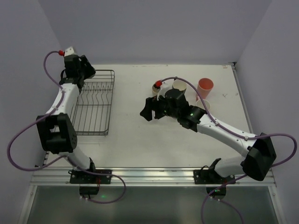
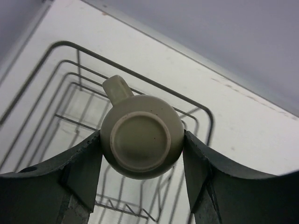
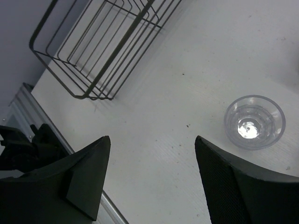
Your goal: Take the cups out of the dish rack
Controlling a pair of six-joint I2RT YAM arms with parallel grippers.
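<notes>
The dark wire dish rack (image 1: 96, 105) lies at the table's left and also shows in the left wrist view (image 2: 70, 93) and the right wrist view (image 3: 103, 46). My left gripper (image 1: 88, 70) is over the rack's far end, shut on a pale handled mug (image 2: 141, 136). The mug is held above the wires with its base towards the camera. My right gripper (image 1: 148, 110) is open and empty above the bare middle of the table (image 3: 152, 144). A clear glass (image 3: 254, 121) stands on the table to its right. A beige tumbler (image 1: 179, 85) and a salmon-pink tumbler (image 1: 205, 87) stand at the back.
Another pale cup (image 1: 203, 105) stands beside the right arm, and one more (image 1: 156, 88) is partly hidden behind the wrist. The metal rail (image 3: 28, 116) along the table's near edge shows in the right wrist view. Walls close the left, back and right sides.
</notes>
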